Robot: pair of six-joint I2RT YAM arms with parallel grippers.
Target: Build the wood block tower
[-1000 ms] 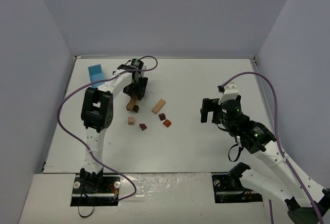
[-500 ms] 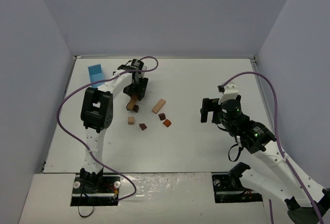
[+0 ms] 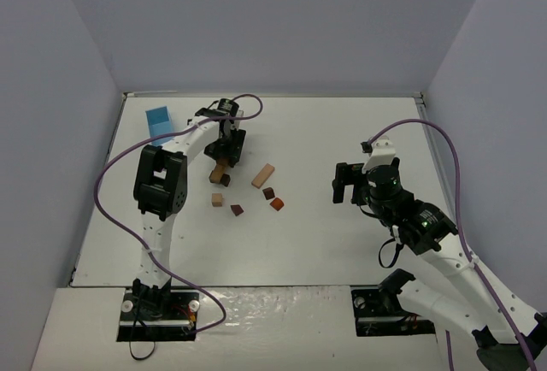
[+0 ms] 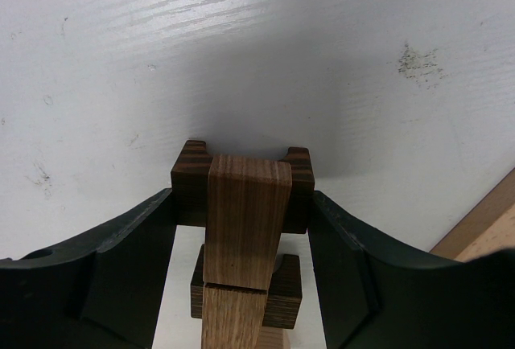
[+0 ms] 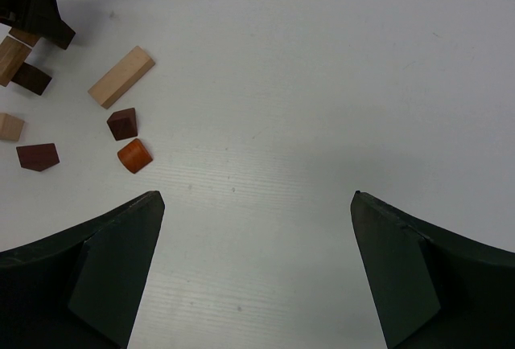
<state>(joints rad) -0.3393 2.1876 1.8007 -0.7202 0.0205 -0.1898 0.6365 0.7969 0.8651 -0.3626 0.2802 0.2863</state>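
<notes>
At the far left of the white table point(image 3: 342, 114), light blue rectangular box point(image 3: 158, 120). Right of it, small stack of tan and dark brown wood blocks point(image 3: 220, 172): dark brown notched wooden block point(image 4: 189, 182) clamped between the fingers point(image 4: 121, 260) of the left gripper point(image 4: 241, 196), tan wooden bar point(image 4: 245, 212) in its notch. Right of the stack, long light tan wooden bar point(image 3: 263, 175); nearer, four small loose wood blocks point(image 3: 268, 192)

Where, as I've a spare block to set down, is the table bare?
Bare: the wide stretch of table between the loose wood blocks and the right gripper, and the strip along its near edge. Crowded: around the left gripper, tower and blue box.
</notes>
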